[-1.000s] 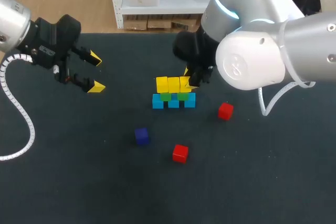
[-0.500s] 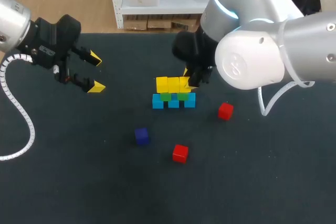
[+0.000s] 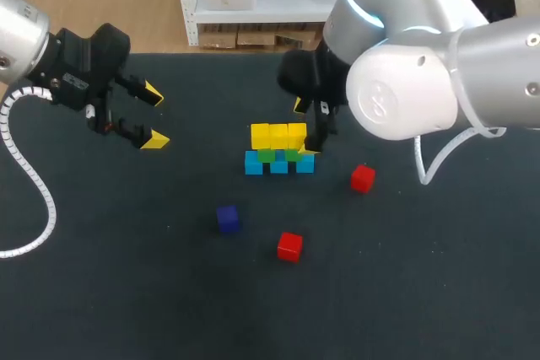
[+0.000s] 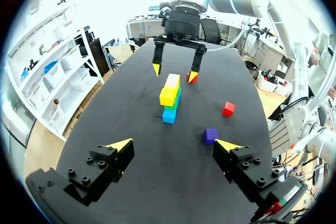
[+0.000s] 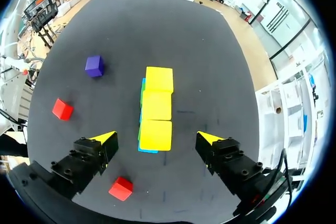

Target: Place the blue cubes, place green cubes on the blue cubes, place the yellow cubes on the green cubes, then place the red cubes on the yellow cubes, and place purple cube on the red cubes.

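Observation:
Three blue cubes (image 3: 278, 163) sit in a row mid-table, with green cubes (image 3: 267, 155) on them and three yellow cubes (image 3: 278, 135) on top. In the right wrist view the yellow cubes (image 5: 156, 105) run straight ahead. My right gripper (image 3: 305, 128) is open, straddling the row's right-hand yellow cube (image 5: 156, 134) with a gap on each side. Two red cubes (image 3: 363, 178) (image 3: 289, 246) and a purple cube (image 3: 228, 217) lie loose on the mat. My left gripper (image 3: 155, 116) hangs open and empty at the far left; from there the stack (image 4: 169, 92) shows end-on.
The dark mat (image 3: 126, 276) covers the whole table. Loose cubes lie in front of and to the right of the stack: purple cube (image 5: 94, 65), red cubes (image 5: 62, 108) (image 5: 121, 188). My right arm's bulk hangs over the table's back right.
My right gripper's fingers have spread apart, letting go of the right-hand yellow cube, which stays on the stack. The left arm has not moved.

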### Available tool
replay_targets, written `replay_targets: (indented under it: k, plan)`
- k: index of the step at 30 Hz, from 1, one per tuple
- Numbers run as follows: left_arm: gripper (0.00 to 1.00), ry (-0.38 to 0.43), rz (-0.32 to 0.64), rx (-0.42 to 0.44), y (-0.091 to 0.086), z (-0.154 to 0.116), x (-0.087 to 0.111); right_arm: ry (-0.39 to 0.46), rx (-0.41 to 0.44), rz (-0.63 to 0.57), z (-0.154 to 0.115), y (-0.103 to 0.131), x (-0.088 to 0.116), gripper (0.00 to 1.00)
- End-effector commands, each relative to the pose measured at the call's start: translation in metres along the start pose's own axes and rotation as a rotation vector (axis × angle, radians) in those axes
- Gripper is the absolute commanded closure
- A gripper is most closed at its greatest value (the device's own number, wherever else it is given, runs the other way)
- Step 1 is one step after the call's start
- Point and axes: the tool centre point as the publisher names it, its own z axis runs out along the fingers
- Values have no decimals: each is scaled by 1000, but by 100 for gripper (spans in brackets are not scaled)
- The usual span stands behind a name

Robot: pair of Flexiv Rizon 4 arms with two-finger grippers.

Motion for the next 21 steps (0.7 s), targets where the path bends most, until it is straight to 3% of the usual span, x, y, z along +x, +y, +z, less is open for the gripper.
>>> replay_targets:
  k: [1,11,21]
  plan:
    - [0,-7,3,-3,-1,-1,2,-18,20,0,-14,7,9,0]
    - [0,-7,3,-3,-1,-1,2,-49,102,50,-54,30,49,0]
    - [0,-7,3,-3,-1,-1,2,-50,109,144,-60,57,85,0]
